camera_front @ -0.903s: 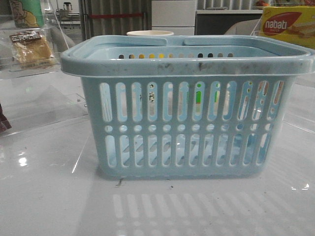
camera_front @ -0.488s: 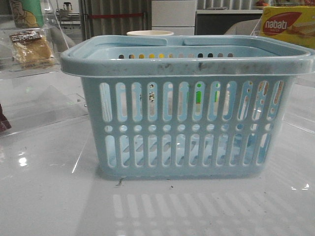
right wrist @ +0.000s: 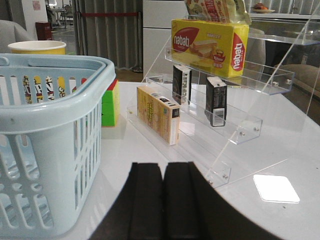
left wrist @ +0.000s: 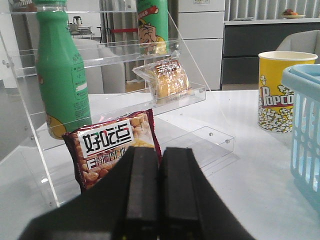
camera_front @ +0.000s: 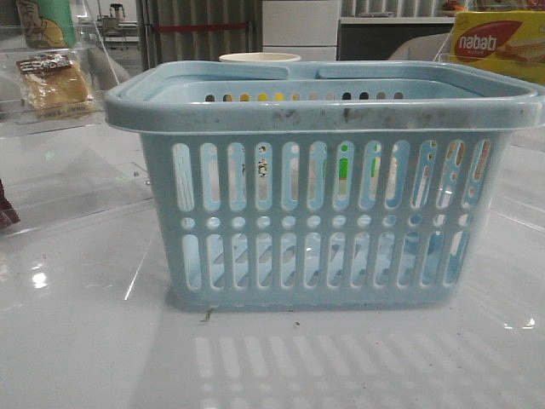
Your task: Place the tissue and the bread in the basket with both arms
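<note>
The light blue basket (camera_front: 324, 183) stands mid-table; it also shows in the left wrist view (left wrist: 305, 125) and the right wrist view (right wrist: 47, 135). The bread (camera_front: 53, 85), golden-brown in clear wrap, lies on a clear shelf at the far left, seen too in the left wrist view (left wrist: 167, 80). Two alike small black tissue packs (right wrist: 216, 101) (right wrist: 181, 84) stand on a clear rack at the right. My left gripper (left wrist: 160, 152) is shut and empty, short of the left rack. My right gripper (right wrist: 163, 167) is shut and empty, between basket and right rack. Neither gripper shows in the front view.
The left rack holds a green bottle (left wrist: 62, 80), a can (left wrist: 152, 27) and a peanut snack bag (left wrist: 112, 145). A popcorn cup (left wrist: 280, 90) stands behind the basket. The right rack holds a nabati box (right wrist: 210, 42) and a yellow carton (right wrist: 158, 114). A coloured cube (right wrist: 108, 102) sits by the basket.
</note>
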Controlling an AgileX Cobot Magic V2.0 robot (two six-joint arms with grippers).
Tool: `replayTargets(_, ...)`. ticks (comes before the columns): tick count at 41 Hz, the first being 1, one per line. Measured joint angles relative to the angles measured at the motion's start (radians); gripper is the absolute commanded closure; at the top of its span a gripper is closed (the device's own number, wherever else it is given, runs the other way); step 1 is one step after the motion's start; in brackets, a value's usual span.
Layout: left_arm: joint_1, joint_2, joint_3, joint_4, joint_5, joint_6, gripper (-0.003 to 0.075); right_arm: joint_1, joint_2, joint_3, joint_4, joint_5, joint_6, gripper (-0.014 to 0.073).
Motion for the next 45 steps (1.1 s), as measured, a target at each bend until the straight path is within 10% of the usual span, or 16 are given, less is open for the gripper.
replayTargets(17, 0.0, 0.0, -0.147, 0.0, -0.06, 0.0, 0.063, 0.0, 0.0, -0.2, 0.0, 0.04, 0.0, 0.0538)
replayTargets(45, 0.0, 0.355, -0.772, -0.034, 0.427, 0.0, 0.063, 0.0, 0.432, -0.76, -0.004, 0.541, 0.0, 0.0538)
